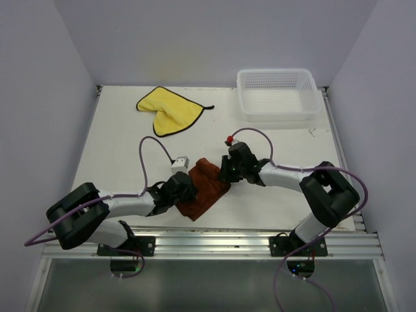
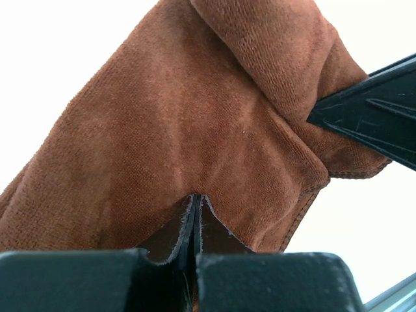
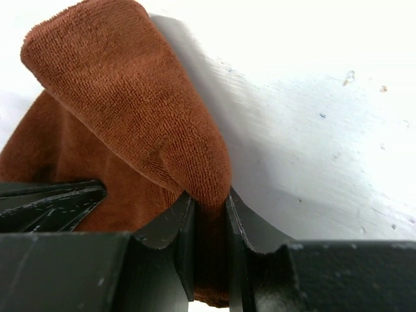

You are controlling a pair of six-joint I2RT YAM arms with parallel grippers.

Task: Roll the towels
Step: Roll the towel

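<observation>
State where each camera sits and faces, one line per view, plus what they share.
Top external: above and behind the bases, looking down at the table; the left arm and right arm show.
Left wrist: on the left arm, looking along the left gripper, shut on the middle of the brown towel.
Right wrist: on the right arm, looking along the right gripper, shut on a towel fold.
Shared: all three show the brown towel; each wrist view catches the other gripper's finger.

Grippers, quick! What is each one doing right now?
Left gripper: closed on the brown towel, at its middle.
Right gripper: closed on a fold of the same towel.
</observation>
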